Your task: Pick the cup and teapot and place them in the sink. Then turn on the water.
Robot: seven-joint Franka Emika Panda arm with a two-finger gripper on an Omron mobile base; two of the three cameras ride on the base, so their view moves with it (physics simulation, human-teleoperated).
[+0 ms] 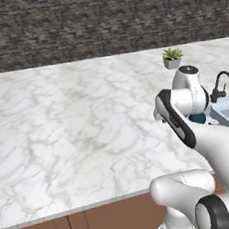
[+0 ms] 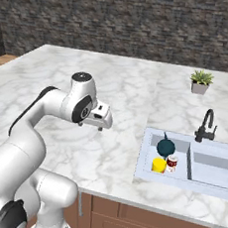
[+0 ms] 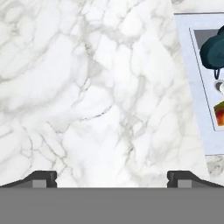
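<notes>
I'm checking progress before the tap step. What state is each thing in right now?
Cup: upright in the sink's small basin.
Teapot: in the same basin, behind the cup.
Can: upright beside the cup.
Sink: no water seen.
Faucet: no stream running.
Gripper: open, empty, above bare counter.
Potted plant: upright on the counter.

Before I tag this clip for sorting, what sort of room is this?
Most likely a kitchen, rendered rather than real: a marble countertop over wooden cabinet fronts, a pale sink with a black faucet, and a teapot and cup sitting in the basin.
</notes>
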